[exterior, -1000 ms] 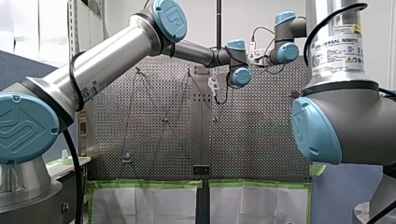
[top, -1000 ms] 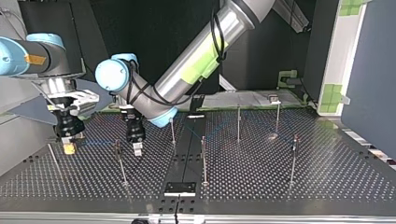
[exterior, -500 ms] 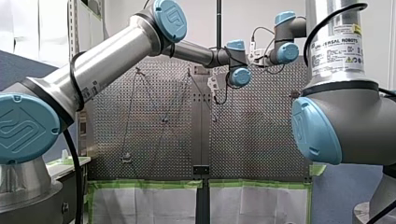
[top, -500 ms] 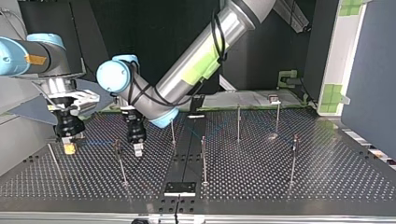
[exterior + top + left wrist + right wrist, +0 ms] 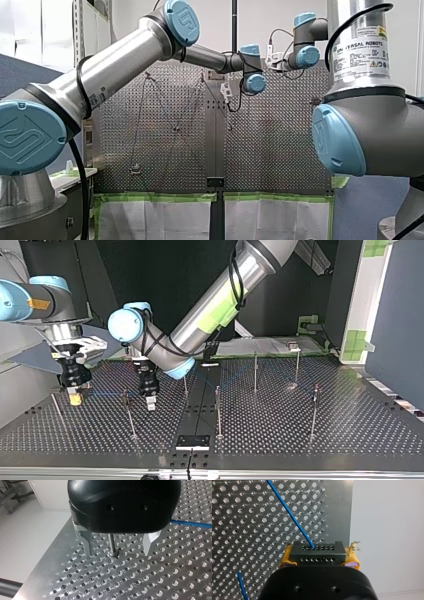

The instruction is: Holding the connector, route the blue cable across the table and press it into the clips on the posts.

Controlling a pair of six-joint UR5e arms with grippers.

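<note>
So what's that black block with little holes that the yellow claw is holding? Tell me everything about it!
That is the connector, a black rectangular block that looks like plastic. Its face has two rows of tiny round holes. The blue cable goes into one hole and runs off over the perforated table. My right claw grips its two ends between yellow pads, holding it straight near the table's edge.

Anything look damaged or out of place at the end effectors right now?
One thing: the yellow pad of my right end effector, beside the connector it grips, looks frayed at its tip. The blue cable leaves the connector cleanly; nothing else stands out.
</note>
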